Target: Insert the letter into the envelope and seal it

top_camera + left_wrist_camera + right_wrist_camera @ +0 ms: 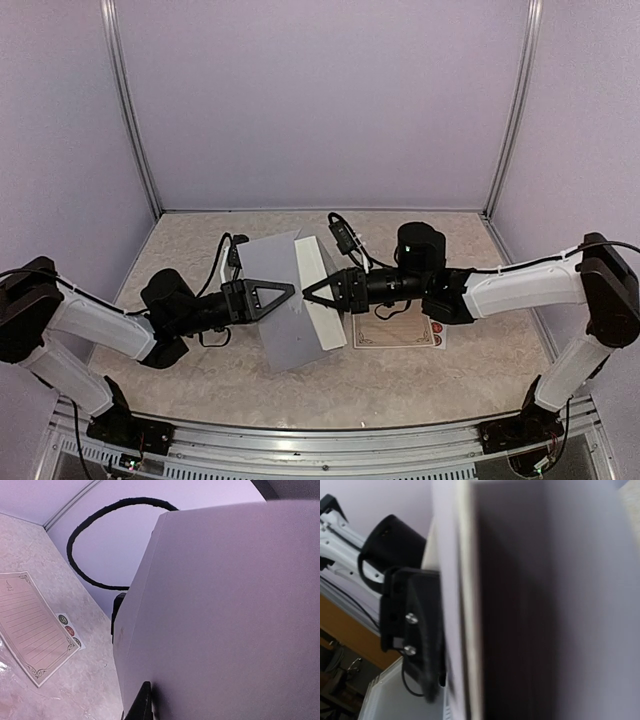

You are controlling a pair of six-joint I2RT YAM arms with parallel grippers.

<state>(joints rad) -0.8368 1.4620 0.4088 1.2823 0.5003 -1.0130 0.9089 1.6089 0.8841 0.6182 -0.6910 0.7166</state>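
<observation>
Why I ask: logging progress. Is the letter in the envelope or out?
Out. The letter lies spread flat on the table; the envelope is held up off the table, apart from it.

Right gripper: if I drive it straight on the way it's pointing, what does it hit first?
The envelope, which its shut jaws already touch; right behind the sheet is the left gripper, almost tip to tip with the right gripper. Depth between them is unclear.

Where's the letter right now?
In the top view, the letter lies flat on the table right of centre, beneath the right arm, with the sticker strip along its right edge.
</observation>
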